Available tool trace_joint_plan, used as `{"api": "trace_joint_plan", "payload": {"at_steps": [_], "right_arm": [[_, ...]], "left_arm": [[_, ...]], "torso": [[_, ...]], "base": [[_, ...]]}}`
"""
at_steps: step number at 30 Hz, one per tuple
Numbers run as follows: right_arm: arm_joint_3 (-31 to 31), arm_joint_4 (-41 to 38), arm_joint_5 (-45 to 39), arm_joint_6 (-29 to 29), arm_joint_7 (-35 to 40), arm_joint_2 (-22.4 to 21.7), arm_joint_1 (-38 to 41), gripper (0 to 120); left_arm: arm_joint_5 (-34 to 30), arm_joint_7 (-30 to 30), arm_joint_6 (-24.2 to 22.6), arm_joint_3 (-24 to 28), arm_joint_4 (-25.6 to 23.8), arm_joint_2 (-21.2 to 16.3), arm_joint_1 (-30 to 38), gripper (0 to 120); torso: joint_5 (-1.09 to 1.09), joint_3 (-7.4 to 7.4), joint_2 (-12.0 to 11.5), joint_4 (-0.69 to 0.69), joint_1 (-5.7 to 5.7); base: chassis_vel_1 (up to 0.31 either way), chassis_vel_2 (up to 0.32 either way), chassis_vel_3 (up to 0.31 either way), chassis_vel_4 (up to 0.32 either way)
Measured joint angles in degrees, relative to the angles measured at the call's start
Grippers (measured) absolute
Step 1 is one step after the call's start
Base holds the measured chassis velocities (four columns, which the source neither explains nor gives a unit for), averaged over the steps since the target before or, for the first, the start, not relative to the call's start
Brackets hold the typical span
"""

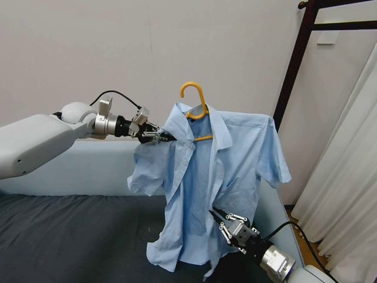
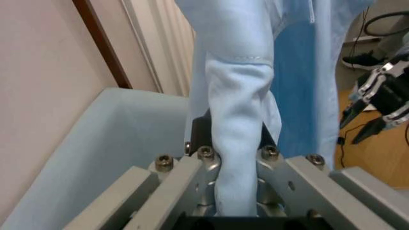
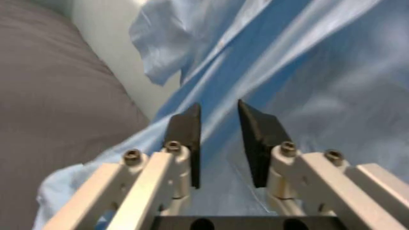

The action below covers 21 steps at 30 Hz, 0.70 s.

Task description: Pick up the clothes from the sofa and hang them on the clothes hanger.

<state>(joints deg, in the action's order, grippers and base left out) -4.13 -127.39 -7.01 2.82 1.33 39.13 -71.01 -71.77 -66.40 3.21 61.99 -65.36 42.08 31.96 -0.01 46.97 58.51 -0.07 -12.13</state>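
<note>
Against a white wall, over the sofa: pinches a fold of the shirt near its shoulder with the left gripper, shut tight on the cloth. Holds the right gripper low at the shirt's front hem, fingers a narrow gap apart, cloth seen between and beyond them, not clamped. Hangs draped on a yellow hanger, before the sofa's back, near a dark wooden rack by the curtain.
</note>
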Motion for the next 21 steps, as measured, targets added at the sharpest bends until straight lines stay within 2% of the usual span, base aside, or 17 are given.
{"api": "trace_joint_plan", "payload": {"at_steps": [3,4,6,9,10,13,14,15,17,20,21], "right_arm": [[-2.5,-3.2,-1.9,0.8,0.6,-0.1,-3.4,41],[-2.5,-3.2,-1.9,0.8,0.6,-0.1,-3.4,41],[-6.0,-6.3,-5.7,1.5,0.6,-1.2,-5.2,49],[-16.2,-11.0,-14.8,2.7,0.7,-1.9,-4.6,62],[-16.2,-11.0,-14.8,2.7,0.7,-1.9,-4.6,62],[-24.4,-14.4,-26.8,6.9,0.3,-4.7,-1.6,75],[-27.1,-15.0,-33.7,9.6,0.3,-7.4,1.1,81],[-27.1,-15.0,-33.7,9.6,0.3,-7.4,1.1,81],[-27.6,-14.0,-40.0,12.4,0.4,-11.0,5.7,89],[-23.6,-9.8,-48.4,17.2,-2.3,-17.4,15.8,98],[-23.6,-9.8,-48.4,17.2,-2.3,-17.4,15.8,98]], "left_arm": [[1.8,-1.0,0.8,-0.9,0.9,0.4,-0.8,1],[1.8,-1.0,0.8,-0.9,0.9,0.4,-0.8,1],[3.9,-2.0,2.0,-1.0,1.3,0.5,-0.8,1],[7.6,-4.3,3.4,-1.4,1.5,0.7,-0.4,1],[7.6,-4.3,3.4,-1.4,1.5,0.7,-0.4,1],[9.8,-5.0,4.5,-2.2,1.5,0.7,-0.9,1],[10.6,-5.1,5.0,-2.8,1.1,0.7,-1.6,1],[10.6,-5.1,5.0,-2.8,1.1,0.7,-1.6,1],[11.4,-5.0,5.1,-3.7,0.1,0.6,-2.8,1],[12.5,-4.9,5.3,-4.8,-1.7,-0.1,-4.6,1],[12.5,-4.9,5.3,-4.8,-1.7,-0.1,-4.6,1]], "torso": [[0.01,0.0,0.0,-0.01,0.0],[0.01,0.0,0.0,-0.01,0.0],[0.01,0.0,0.0,-0.01,0.0],[0.03,-0.01,0.0,-0.01,0.0],[0.03,-0.01,0.0,-0.01,0.0],[0.01,-0.01,0.0,0.0,0.0],[-0.01,0.0,0.0,0.0,0.0],[-0.01,0.0,0.0,0.0,0.0],[0.0,-0.01,0.0,0.0,0.0],[0.01,0.01,0.0,0.01,0.0],[0.01,0.01,0.0,0.01,0.0]], "base": [[0.0,0.0,0.0,0.0],[0.0,0.0,0.0,0.0],[0.0,0.0,0.0,0.0],[0.0,0.0,0.0,0.0],[0.0,0.0,0.0,0.0],[0.0,0.0,0.0,0.0],[0.0,0.0,0.0,0.0],[0.0,0.0,0.0,0.0],[0.0,0.0,0.0,0.0],[0.0,0.0,0.0,0.0],[0.0,0.0,0.0,0.0]]}}
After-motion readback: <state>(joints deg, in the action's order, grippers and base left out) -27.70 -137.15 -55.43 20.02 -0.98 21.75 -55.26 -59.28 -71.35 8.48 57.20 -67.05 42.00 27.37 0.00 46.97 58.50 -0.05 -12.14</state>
